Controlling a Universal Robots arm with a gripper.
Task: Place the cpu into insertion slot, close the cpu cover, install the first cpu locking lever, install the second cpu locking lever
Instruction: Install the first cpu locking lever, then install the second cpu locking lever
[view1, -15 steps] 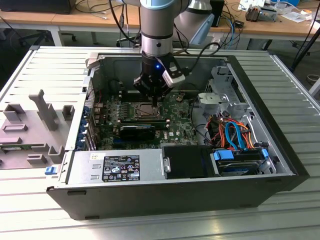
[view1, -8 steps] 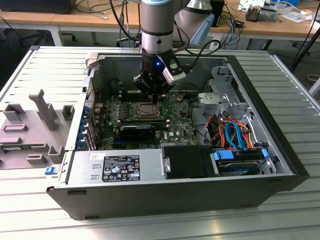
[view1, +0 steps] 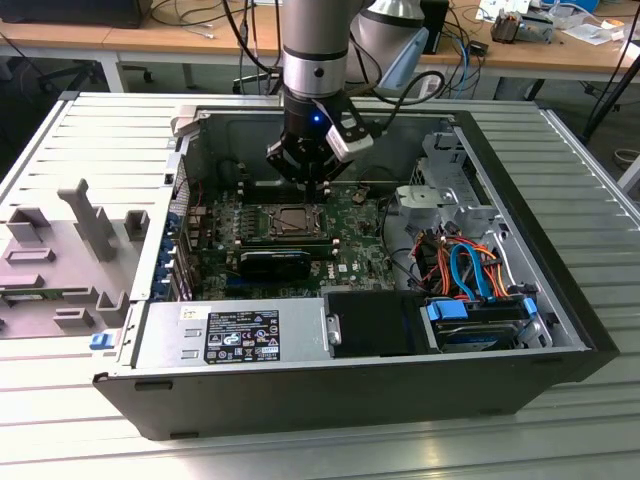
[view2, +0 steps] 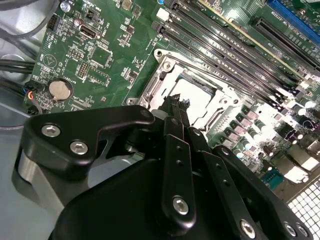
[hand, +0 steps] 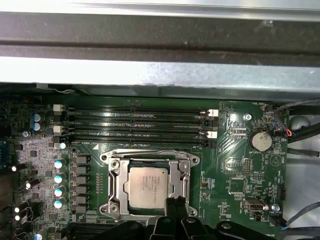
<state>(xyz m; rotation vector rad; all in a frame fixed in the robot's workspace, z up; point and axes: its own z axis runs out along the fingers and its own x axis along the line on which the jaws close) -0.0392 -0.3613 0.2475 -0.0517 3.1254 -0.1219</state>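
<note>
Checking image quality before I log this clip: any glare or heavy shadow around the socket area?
In the first wrist view the cpu is evenly lit, while a bright band of glare runs along the case edge. In the second wrist view the cpu cover shines and the gripper is a dark mass. In the exterior view the case interior is shadowed.

Exterior view high, oblique, far; both wrist views close, downward — sharing insertion slot (hand: 149, 186) (view2: 192, 100).

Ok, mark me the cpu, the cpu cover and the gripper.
cpu (hand: 146, 186), first wrist view, middle of its metal top.
cpu cover (hand: 116, 181), first wrist view, the frame's side bar beside the chip.
gripper (view2: 178, 104), second wrist view, at the fingertips over the chip.
</note>
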